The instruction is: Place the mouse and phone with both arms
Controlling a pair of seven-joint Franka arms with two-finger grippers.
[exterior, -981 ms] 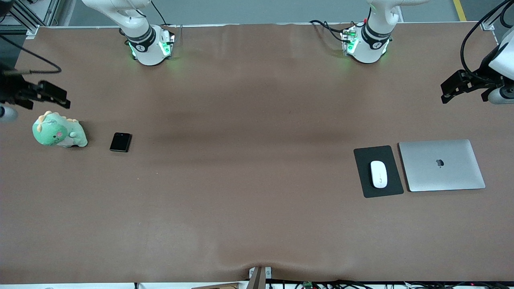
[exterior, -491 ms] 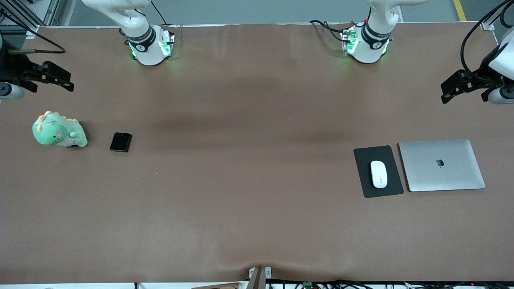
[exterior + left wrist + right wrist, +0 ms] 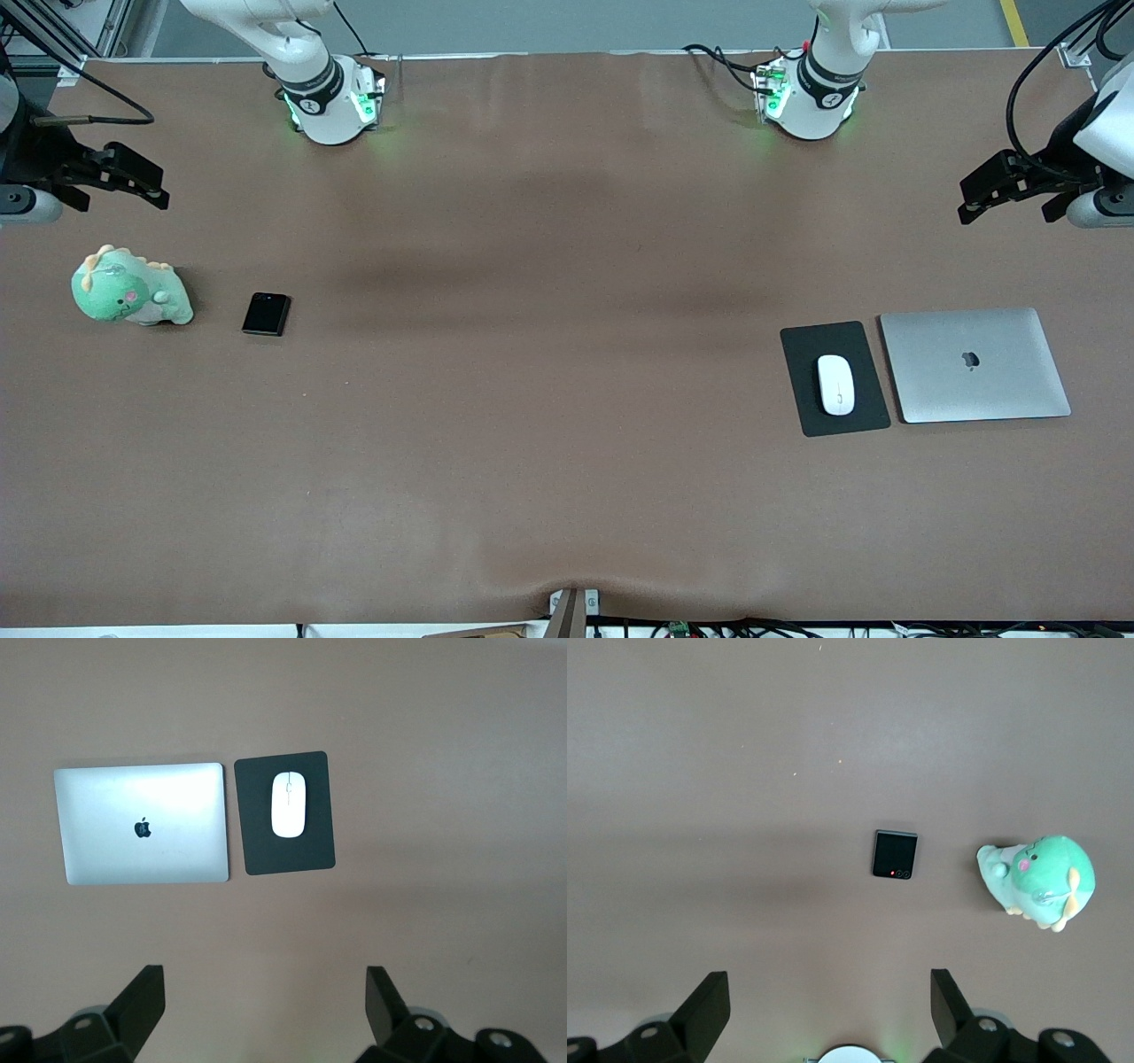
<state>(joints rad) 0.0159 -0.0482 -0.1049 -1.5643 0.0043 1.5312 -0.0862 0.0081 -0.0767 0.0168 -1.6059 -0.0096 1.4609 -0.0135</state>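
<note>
I see brown table (image 3: 549, 399). Mouse (image 3: 835, 384) on pad (image 3: 802, 354) beside laptop (image 3: 974, 365); phone (image 3: 266, 314) beside plush (image 3: 128, 288). Left gripper (image 3: 997, 188) and right gripper (image 3: 124, 177) hang above, wide apart, empty.

The front camera sits high across the worktop (image 3: 567, 461), facing the two arm bases along its upper edge, and takes in the whole surface. The left wrist camera looks straight down from well above, sharing the laptop (image 3: 140, 823), pad (image 3: 312, 846) and mouse (image 3: 288, 804) with it. The right wrist camera looks down likewise, sharing the phone (image 3: 895, 853) and plush toy (image 3: 1036, 880).
</note>
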